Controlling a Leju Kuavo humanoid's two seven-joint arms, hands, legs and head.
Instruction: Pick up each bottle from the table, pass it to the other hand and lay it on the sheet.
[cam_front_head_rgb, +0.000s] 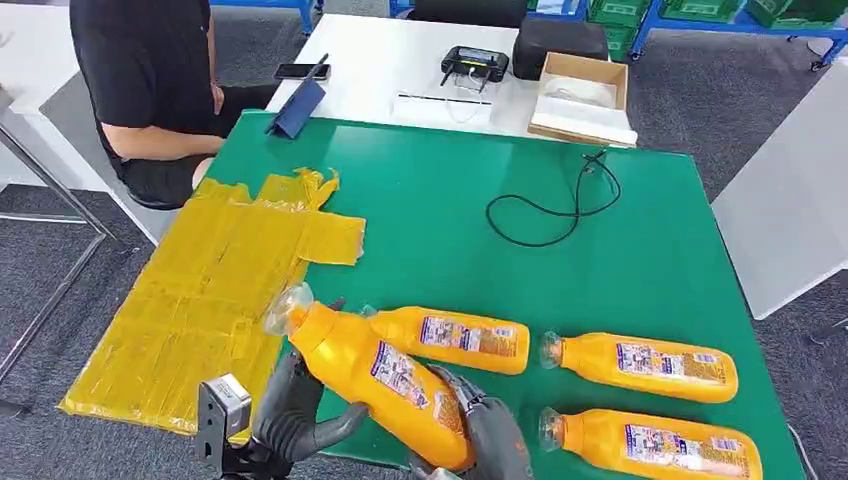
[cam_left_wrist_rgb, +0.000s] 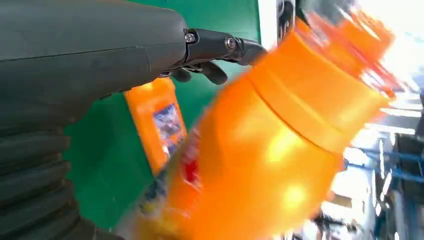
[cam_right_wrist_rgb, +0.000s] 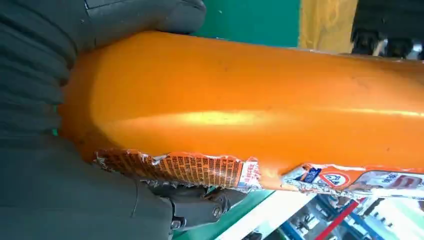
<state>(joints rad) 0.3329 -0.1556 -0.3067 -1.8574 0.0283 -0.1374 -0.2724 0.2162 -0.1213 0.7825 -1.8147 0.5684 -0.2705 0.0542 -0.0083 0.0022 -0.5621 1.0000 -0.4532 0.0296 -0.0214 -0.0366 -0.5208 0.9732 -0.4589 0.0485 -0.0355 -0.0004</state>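
Left hand (cam_front_head_rgb: 290, 415) sits at the near edge of the green worktop (cam_front_head_rgb: 640, 260), fingers spread beside the lifted bottle (cam_front_head_rgb: 385, 385); from my head view they look close to its lower side, but I cannot tell whether they touch or grip it. In the left wrist view the dark fingers (cam_left_wrist_rgb: 220, 47) reach past the blurred orange shoulder with a gap showing. Right hand (cam_front_head_rgb: 490, 435) is clamped round the bottle's base end, thumb over the top in the right wrist view. The bottle is held tilted above the worktop, clear cap (cam_front_head_rgb: 285, 308) pointing toward the yellow sheet (cam_front_head_rgb: 200, 300).

Left to right I note: a seated person (cam_front_head_rgb: 150, 80) at the far left corner; the crinkled sheet draped over the worktop's left edge; a second bottle (cam_front_head_rgb: 455, 340) lying just behind the held one; two more bottles (cam_front_head_rgb: 645, 365) (cam_front_head_rgb: 655, 440) lying at the near right, caps pointing left; a black cable (cam_front_head_rgb: 560, 205) looped mid-worktop. On the white table behind: a phone (cam_front_head_rgb: 300, 72), a black device (cam_front_head_rgb: 475, 63), an open cardboard box (cam_front_head_rgb: 585, 95).

Labels: blue-and-white panels on each bottle, torn on the held one (cam_right_wrist_rgb: 200, 170); print too small to read.
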